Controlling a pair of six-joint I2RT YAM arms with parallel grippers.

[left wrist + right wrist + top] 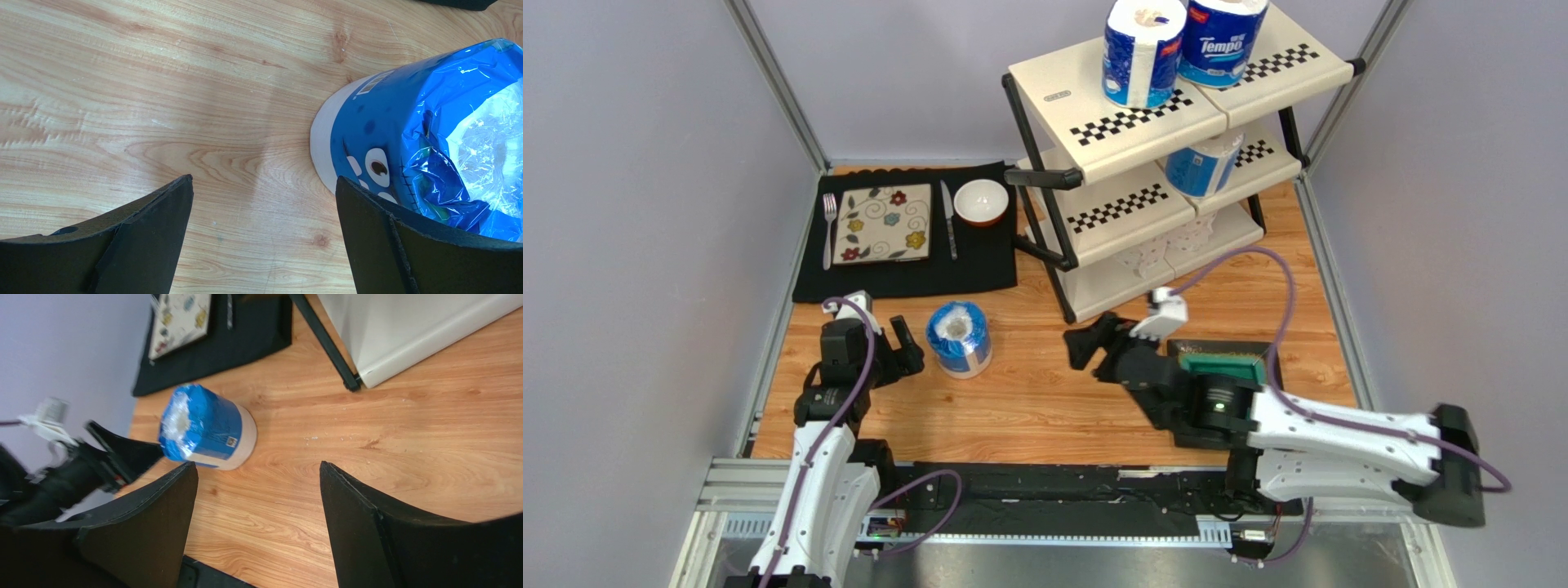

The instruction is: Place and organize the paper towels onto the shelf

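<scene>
One blue-wrapped paper towel roll stands on end on the wooden table; it also shows in the left wrist view and the right wrist view. My left gripper is open and empty just left of it, the right finger beside the roll's base. My right gripper is open and empty, well to the roll's right. The shelf stands at the far right. Two blue rolls stand on its top tier, one on the middle tier, white patterned things on the bottom tier.
A black placemat at the back left holds a flowered plate, a fork, a knife and a bowl. A green tray lies under my right arm. The shelf's black leg crosses the right wrist view.
</scene>
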